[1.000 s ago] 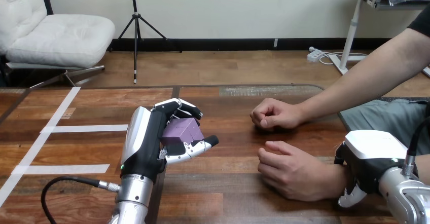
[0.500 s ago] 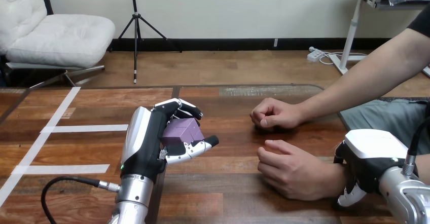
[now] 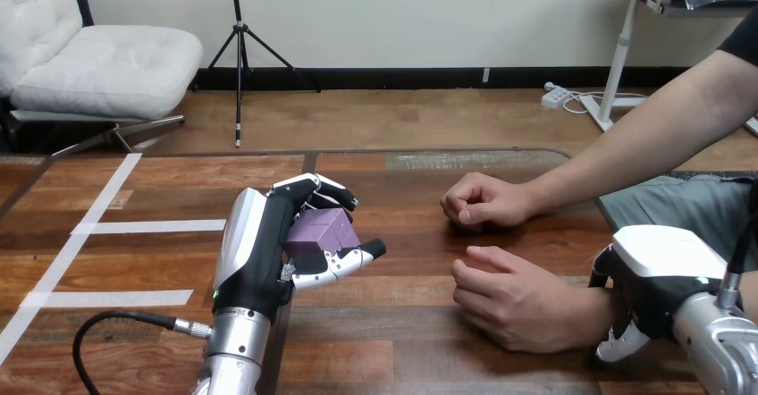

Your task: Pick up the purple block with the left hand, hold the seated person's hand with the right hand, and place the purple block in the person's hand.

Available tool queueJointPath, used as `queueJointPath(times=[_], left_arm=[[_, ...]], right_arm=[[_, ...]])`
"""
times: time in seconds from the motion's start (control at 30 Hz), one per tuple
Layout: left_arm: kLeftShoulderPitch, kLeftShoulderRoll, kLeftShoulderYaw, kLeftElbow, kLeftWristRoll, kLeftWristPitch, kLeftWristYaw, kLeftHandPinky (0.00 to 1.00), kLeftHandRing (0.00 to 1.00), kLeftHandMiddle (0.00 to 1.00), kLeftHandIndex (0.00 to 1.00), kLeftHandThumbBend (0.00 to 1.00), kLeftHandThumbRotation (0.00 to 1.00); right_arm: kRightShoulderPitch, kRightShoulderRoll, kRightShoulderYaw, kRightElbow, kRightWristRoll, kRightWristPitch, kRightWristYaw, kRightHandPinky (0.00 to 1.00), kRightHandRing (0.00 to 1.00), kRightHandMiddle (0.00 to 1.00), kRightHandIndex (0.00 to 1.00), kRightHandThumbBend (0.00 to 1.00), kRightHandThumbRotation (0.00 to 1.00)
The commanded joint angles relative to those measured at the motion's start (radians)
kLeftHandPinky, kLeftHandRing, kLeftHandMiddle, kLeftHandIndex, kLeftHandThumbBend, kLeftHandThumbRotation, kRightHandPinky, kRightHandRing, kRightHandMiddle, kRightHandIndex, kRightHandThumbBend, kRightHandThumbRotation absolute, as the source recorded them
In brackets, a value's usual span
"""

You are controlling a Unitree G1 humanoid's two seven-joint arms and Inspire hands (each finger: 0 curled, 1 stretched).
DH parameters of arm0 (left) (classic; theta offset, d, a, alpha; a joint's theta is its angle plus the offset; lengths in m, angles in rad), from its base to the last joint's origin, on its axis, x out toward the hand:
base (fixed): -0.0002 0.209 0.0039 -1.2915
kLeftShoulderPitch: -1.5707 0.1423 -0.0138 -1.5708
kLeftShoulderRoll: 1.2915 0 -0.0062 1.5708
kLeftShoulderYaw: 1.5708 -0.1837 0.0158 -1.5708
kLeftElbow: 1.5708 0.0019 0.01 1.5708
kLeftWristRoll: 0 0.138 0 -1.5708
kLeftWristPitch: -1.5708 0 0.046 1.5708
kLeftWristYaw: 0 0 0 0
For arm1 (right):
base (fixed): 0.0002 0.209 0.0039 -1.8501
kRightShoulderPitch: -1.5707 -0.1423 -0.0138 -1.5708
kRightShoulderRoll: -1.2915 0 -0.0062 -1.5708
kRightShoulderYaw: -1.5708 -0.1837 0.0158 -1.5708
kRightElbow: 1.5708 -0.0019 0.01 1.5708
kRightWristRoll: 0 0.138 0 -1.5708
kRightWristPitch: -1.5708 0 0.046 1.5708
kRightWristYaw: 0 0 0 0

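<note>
My left hand (image 3: 257, 254) stands on its edge left of the table's middle, fingers and thumb curled round the purple block (image 3: 320, 228), which is off the wood. The person's nearer hand (image 3: 514, 301) rests palm down on the table (image 3: 420, 359), fingers loosely bent, about a hand's width right of the block. My right hand (image 3: 660, 281) sits over that hand's wrist at the lower right. A white fingertip (image 3: 619, 345) curls down the wrist's near side and black parts wrap its far side.
The person's other hand (image 3: 483, 200) lies as a loose fist farther back on the table. White tape strips (image 3: 152, 226) run across the wood at the left. A black cable (image 3: 116, 322) loops beside my left forearm.
My right hand has shifted slightly right and up on the wrist, and the person's nearer hand has edged a little left. The left hand and the block have not moved.
</note>
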Motion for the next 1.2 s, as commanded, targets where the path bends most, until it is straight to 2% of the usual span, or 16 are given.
queueJointPath(times=[0.0,0.17,0.7,1.0,1.17], left_arm=[[-0.042,-0.005,0.014,-0.054,-0.01,-0.018,-0.003,0.36,0.42,0.49,0.5,0.71,0.0],[-0.044,-0.007,0.014,-0.051,-0.012,-0.023,-0.005,0.36,0.42,0.49,0.5,0.71,0.0],[-0.047,-0.013,0.013,-0.052,-0.006,-0.027,-0.006,0.37,0.43,0.5,0.5,0.7,0.0],[-0.05,-0.013,0.011,-0.051,-0.001,-0.029,-0.005,0.37,0.43,0.5,0.5,0.7,0.0],[-0.049,-0.015,0.012,-0.052,-0.003,-0.026,-0.007,0.37,0.43,0.5,0.5,0.7,0.0]], right_arm=[[-0.02,-0.006,-0.045,-0.048,0.019,0.008,-0.017,0.36,0.46,0.54,0.56,0.77,0.0],[-0.016,-0.016,-0.049,-0.052,0.022,-0.011,-0.04,0.36,0.46,0.53,0.56,0.79,0.0],[-0.017,-0.014,-0.07,-0.1,0.032,-0.006,-0.025,0.39,0.48,0.54,0.56,0.79,0.0],[-0.014,-0.007,-0.083,-0.133,0.036,-0.012,-0.038,0.36,0.46,0.53,0.53,0.79,0.0],[-0.016,-0.008,-0.085,-0.159,0.027,-0.009,-0.024,0.36,0.46,0.53,0.52,0.78,0.0]])
